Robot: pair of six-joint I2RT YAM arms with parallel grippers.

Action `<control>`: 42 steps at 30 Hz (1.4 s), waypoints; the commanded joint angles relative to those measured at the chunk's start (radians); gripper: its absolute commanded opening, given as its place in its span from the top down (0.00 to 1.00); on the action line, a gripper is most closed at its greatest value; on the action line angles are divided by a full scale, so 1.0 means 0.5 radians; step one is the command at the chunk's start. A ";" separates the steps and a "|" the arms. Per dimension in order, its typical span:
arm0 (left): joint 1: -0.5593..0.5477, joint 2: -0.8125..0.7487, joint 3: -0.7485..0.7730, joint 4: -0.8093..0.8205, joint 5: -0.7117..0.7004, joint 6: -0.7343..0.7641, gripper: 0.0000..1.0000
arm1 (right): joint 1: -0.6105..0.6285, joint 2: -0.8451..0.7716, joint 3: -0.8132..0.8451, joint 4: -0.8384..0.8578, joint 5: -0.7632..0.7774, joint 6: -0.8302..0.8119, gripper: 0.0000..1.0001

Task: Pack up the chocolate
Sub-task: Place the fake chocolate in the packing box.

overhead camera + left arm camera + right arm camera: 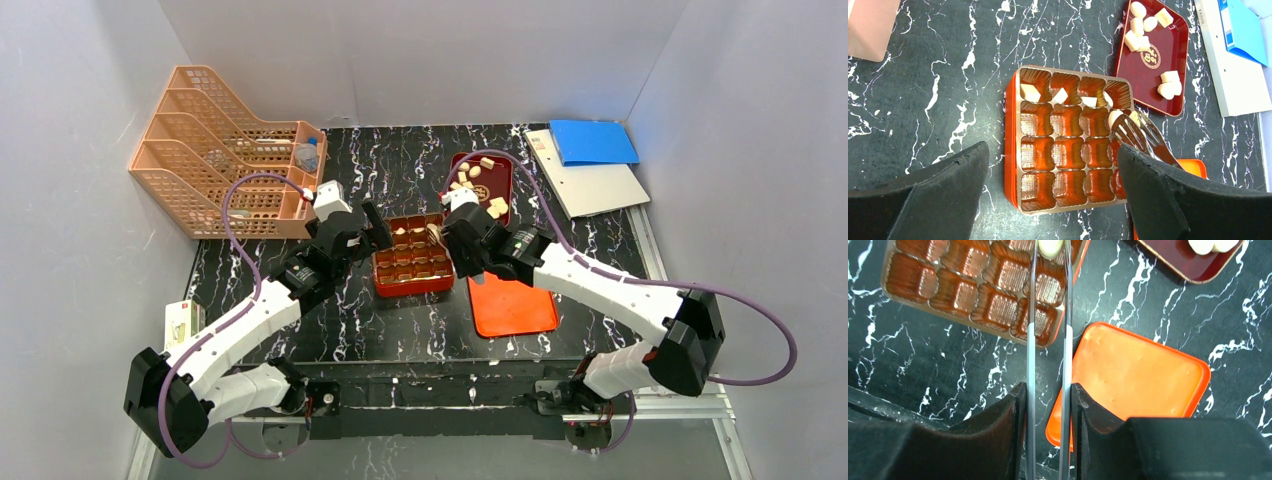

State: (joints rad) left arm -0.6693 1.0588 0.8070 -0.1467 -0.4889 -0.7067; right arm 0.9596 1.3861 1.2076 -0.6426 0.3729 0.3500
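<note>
Several pale chocolate pieces (1168,85) lie in the dark red tray (497,168). A few more (1029,92) sit in the far row of the orange-red compartmented box (412,256). My right gripper (1048,390) is shut on metal tongs (1031,340). The tong tips pinch one chocolate piece (1050,246) over the box's right side, second row from the far edge (1114,117). My left gripper (1053,155) hangs open above the left end of the box, with nothing between its fingers.
The flat orange lid (512,305) lies just right of the box. A peach mesh file organizer (220,150) stands at the far left. A white binder with a blue folder (590,165) lies at the far right. A small carton (182,322) sits at the left table edge.
</note>
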 commanded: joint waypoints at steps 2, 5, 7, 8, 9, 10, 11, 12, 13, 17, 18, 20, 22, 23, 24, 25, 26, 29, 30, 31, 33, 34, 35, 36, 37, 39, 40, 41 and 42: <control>0.010 -0.002 0.055 -0.045 -0.022 0.002 0.03 | 0.043 -0.120 -0.039 0.009 0.119 0.102 0.99; 0.011 0.002 0.049 -0.041 -0.017 -0.001 0.03 | 0.049 -0.128 -0.049 -0.003 0.128 0.110 0.99; 0.011 0.003 0.049 -0.040 -0.018 -0.001 0.03 | 0.051 -0.132 -0.057 -0.006 0.140 0.113 0.99; 0.012 0.003 0.046 -0.039 -0.016 -0.003 0.03 | 0.051 -0.131 -0.059 -0.009 0.145 0.113 0.99; 0.010 0.004 0.045 -0.040 -0.016 -0.002 0.03 | 0.051 -0.131 -0.059 -0.012 0.146 0.113 0.99; 0.012 0.007 0.044 -0.038 -0.014 -0.002 0.03 | 0.050 -0.131 -0.061 -0.012 0.149 0.114 0.99; 0.011 0.006 0.044 -0.040 -0.013 -0.004 0.03 | 0.054 -0.132 -0.062 -0.012 0.148 0.113 0.99; 0.012 0.006 0.046 -0.039 -0.013 -0.002 0.03 | 0.054 -0.132 -0.064 -0.011 0.150 0.115 0.99; 0.010 0.007 0.044 -0.041 -0.013 -0.004 0.03 | 0.054 -0.131 -0.065 -0.010 0.149 0.113 0.99; 0.010 0.014 0.050 -0.039 -0.012 -0.002 0.03 | 0.054 -0.130 -0.062 -0.004 0.155 0.113 0.93; 0.010 0.017 0.052 -0.040 -0.010 -0.002 0.03 | 0.054 -0.131 -0.059 -0.003 0.155 0.111 0.89; 0.011 0.020 0.055 -0.039 -0.010 -0.004 0.03 | 0.055 -0.135 -0.056 0.000 0.154 0.109 0.82; 0.012 0.024 0.057 -0.038 -0.007 -0.002 0.03 | 0.054 -0.138 -0.050 0.002 0.154 0.107 0.77; 0.010 0.027 0.058 -0.038 -0.006 -0.004 0.03 | 0.055 -0.137 -0.047 0.001 0.156 0.107 0.76; 0.010 0.027 0.060 -0.040 -0.004 -0.003 0.03 | 0.054 -0.138 -0.044 0.000 0.155 0.107 0.74; 0.011 0.030 0.061 -0.039 -0.004 -0.004 0.03 | 0.056 -0.141 -0.041 0.002 0.156 0.107 0.72; 0.010 0.030 0.064 -0.040 -0.004 -0.004 0.03 | 0.055 -0.142 -0.041 0.003 0.155 0.104 0.71; 0.012 0.030 0.070 -0.041 -0.004 -0.002 0.03 | 0.056 -0.142 -0.033 0.006 0.144 0.101 0.70; 0.011 0.030 0.069 -0.044 -0.006 -0.002 0.03 | 0.054 -0.142 -0.032 0.007 0.143 0.101 0.69; 0.012 0.030 0.069 -0.044 -0.002 -0.003 0.03 | 0.055 -0.142 -0.029 0.011 0.138 0.101 0.68; 0.010 0.033 0.070 -0.048 -0.001 -0.001 0.03 | 0.055 -0.141 -0.026 0.018 0.132 0.098 0.67; 0.012 0.033 0.070 -0.050 -0.001 -0.002 0.03 | 0.054 -0.141 -0.025 0.018 0.134 0.099 0.67; 0.010 0.033 0.070 -0.050 -0.001 -0.004 0.03 | 0.054 -0.140 -0.025 0.020 0.134 0.099 0.66; 0.011 0.033 0.066 -0.050 0.001 -0.002 0.03 | 0.054 -0.139 -0.025 0.021 0.133 0.098 0.66; 0.012 0.033 0.067 -0.053 0.000 -0.002 0.03 | 0.056 -0.137 -0.025 0.021 0.134 0.099 0.65; 0.011 0.035 0.067 -0.053 -0.001 -0.002 0.03 | 0.056 -0.142 -0.022 0.023 0.129 0.096 0.64; 0.010 0.036 0.067 -0.053 0.001 0.000 0.03 | 0.054 -0.145 -0.022 0.026 0.128 0.097 0.64; 0.010 0.039 0.067 -0.053 0.000 0.001 0.03 | 0.054 -0.146 -0.022 0.029 0.126 0.095 0.64; 0.010 0.039 0.067 -0.054 -0.001 -0.001 0.03 | 0.056 -0.149 -0.022 0.030 0.128 0.095 0.63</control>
State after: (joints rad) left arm -0.6693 1.0740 0.8070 -0.1471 -0.4812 -0.7071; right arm 0.9825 1.3598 1.1797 -0.6590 0.4194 0.3901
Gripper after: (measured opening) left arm 0.970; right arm 0.415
